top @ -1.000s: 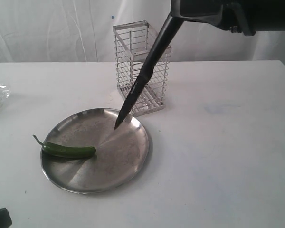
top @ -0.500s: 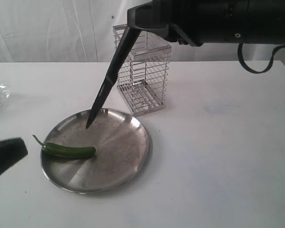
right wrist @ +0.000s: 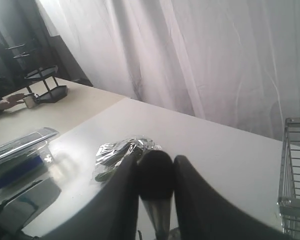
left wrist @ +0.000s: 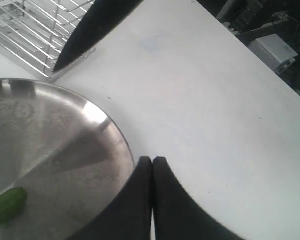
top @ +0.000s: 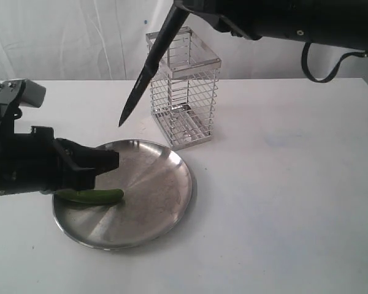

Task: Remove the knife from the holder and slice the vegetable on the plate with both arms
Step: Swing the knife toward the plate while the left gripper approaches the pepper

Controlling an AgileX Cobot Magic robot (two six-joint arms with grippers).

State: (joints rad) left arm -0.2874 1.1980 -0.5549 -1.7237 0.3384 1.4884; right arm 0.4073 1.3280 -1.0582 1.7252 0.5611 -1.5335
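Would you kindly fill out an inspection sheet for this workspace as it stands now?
Surface: white table, faint bluish smudge right of the basket.
Job's things: slim black knife in the air, tip down, clear of the silver wire basket holder; glossy green chili pepper lies on the round steel plate.
Clutter: crumpled foil or plastic wrap on the table.
Grippers: right pincer clamps the knife handle; left pincer shut, empty, over the plate.
Cables: black cable loops under the right arm.
Surroundings: white curtain behind.
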